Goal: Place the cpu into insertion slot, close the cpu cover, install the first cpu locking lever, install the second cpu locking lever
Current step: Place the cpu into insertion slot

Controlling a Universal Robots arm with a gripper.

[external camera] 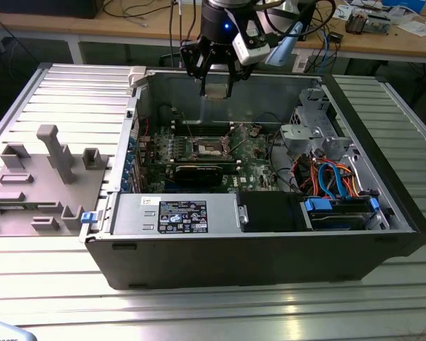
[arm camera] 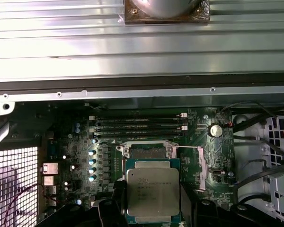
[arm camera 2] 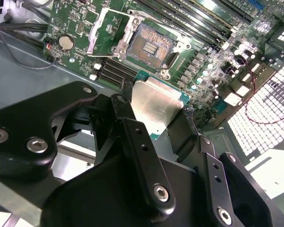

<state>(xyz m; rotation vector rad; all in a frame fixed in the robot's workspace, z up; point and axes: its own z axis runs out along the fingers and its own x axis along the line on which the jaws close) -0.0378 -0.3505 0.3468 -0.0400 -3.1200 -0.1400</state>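
Ribbed grey metal worktop [external camera: 57, 305], open black computer case [external camera: 270, 259] on it. Black gripper [arm camera 2: 154, 111] clamped on the flat square silver-topped cpu [arm camera: 152, 191], held level, well above the green circuit board [arm camera 2: 78, 21]. Dark square metal-rimmed insertion slot [arm camera 2: 151, 45]: almost straight below, bare. Thin metal-frame cpu cover [arm camera 2: 105, 34]: swung open beside it.

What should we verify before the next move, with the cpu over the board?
1. Grip: gripper is shut on the cpu, with fingers on two opposite edges. ok.
2. Insertion slot is empty, contacts bare in the second wrist view. ok.
3. Cpu cover is swung open, off the slot. ok.
4. Cpu seated: not ok. It is held in the air above the board.
5. Cpu squared to the slot's edges: cannot tell.
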